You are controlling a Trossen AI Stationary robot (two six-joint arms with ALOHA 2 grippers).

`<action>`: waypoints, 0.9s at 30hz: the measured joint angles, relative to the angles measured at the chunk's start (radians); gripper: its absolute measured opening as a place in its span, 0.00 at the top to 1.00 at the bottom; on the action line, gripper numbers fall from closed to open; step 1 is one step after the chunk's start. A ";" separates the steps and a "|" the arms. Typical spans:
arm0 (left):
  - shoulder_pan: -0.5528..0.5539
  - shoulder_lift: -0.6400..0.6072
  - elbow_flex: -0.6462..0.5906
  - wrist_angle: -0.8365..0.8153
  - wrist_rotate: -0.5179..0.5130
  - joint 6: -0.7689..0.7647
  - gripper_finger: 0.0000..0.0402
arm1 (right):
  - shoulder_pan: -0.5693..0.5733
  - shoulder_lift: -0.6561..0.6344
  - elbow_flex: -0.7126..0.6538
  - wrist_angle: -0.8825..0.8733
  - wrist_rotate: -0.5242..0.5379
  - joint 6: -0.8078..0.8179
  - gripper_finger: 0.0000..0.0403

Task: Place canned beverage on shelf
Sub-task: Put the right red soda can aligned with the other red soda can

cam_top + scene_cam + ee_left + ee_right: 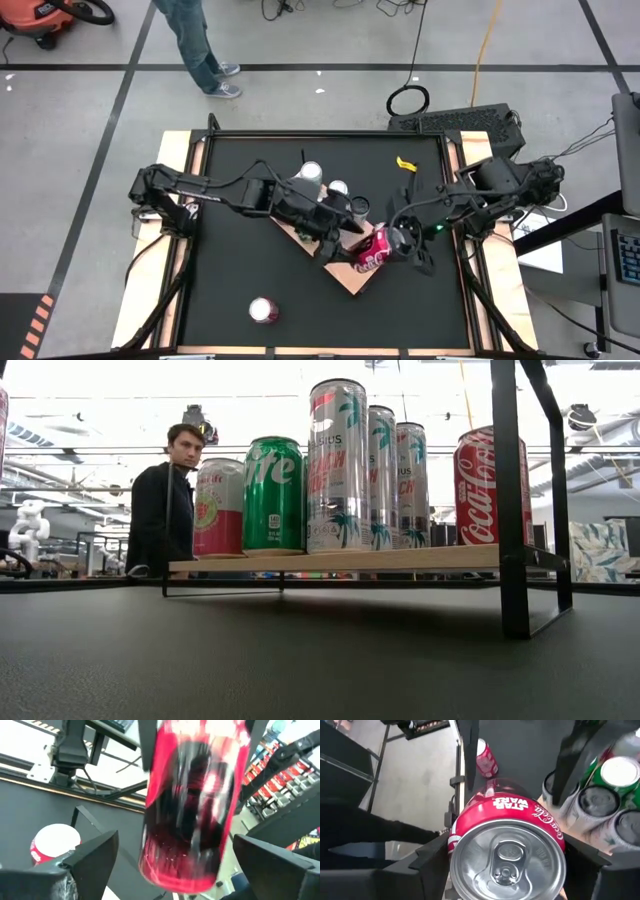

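We held the upright red aluminium cola can (507, 847), smooth, thin-walled and probably slippery, by its sides in our right pincer (397, 243) on the light-tan wooden shelf (350, 282), our left pincer (337, 228) spread wide beside it.

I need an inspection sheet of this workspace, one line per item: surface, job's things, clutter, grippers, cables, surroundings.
Surface: black table, pale wooden side rails.
Job's things: shelf carries six upright cans; red Coca-Cola can stands at its end; one more red can upright on the table, apart.
Clutter: small yellow item near the table's far edge.
Grippers: right gripper around the Coca-Cola can, fingers beside it; left gripper open, facing the same can.
Cables: yellow cable and a black coil on the floor.
Surroundings: person beyond the table.
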 joint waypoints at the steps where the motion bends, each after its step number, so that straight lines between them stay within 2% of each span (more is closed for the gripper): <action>1: 0.003 -0.009 0.000 -0.007 -0.006 -0.009 0.02 | 0.000 0.000 0.000 -0.007 -0.001 0.008 0.33; 4: 0.012 -0.043 0.000 -0.044 -0.024 -0.022 0.02 | 0.000 0.000 0.000 -0.030 0.002 0.035 0.33; 16: 0.008 -0.199 0.001 -0.261 -0.229 -0.021 0.02 | 0.000 0.016 0.000 -0.175 0.079 0.276 0.34; 27: 0.008 -0.245 0.000 -0.389 -0.259 -0.013 0.02 | 0.000 0.098 0.000 -0.125 0.014 0.437 0.34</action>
